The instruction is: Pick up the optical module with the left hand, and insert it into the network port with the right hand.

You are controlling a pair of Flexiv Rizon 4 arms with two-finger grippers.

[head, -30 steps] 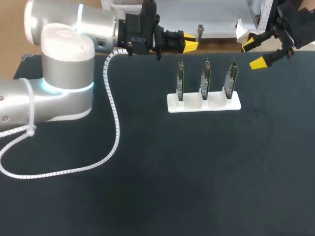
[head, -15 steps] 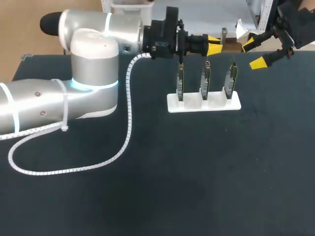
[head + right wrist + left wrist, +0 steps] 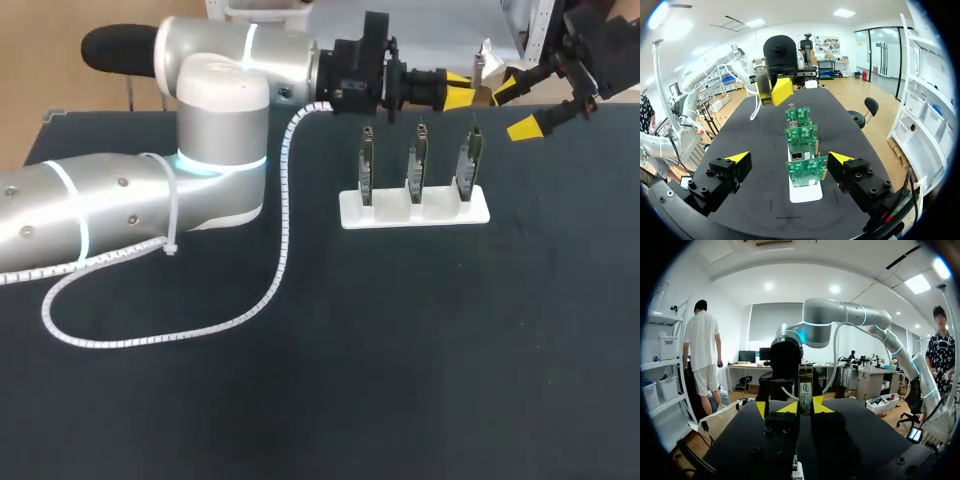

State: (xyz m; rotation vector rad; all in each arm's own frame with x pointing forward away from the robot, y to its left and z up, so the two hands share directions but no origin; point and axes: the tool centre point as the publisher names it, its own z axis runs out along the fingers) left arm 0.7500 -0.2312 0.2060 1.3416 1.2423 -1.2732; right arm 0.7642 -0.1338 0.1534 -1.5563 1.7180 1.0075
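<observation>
The left pincer [image 3: 458, 94], clamped on the optical module [image 3: 805, 384], has swept along the worktop's far edge. It went from behind the left end of the white board rack [image 3: 415, 209] to past the rack's middle board. The left arm [image 3: 221, 130] has drawn nearer the rack, and its white coiled cable [image 3: 271, 279] has trailed after it.

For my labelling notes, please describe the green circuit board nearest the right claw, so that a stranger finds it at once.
On the black table stands a white block-shaped holder with three upright green circuit boards in a row. The wanted board is the end one toward the right claw; the other two stand beyond it, farther from that claw.
</observation>
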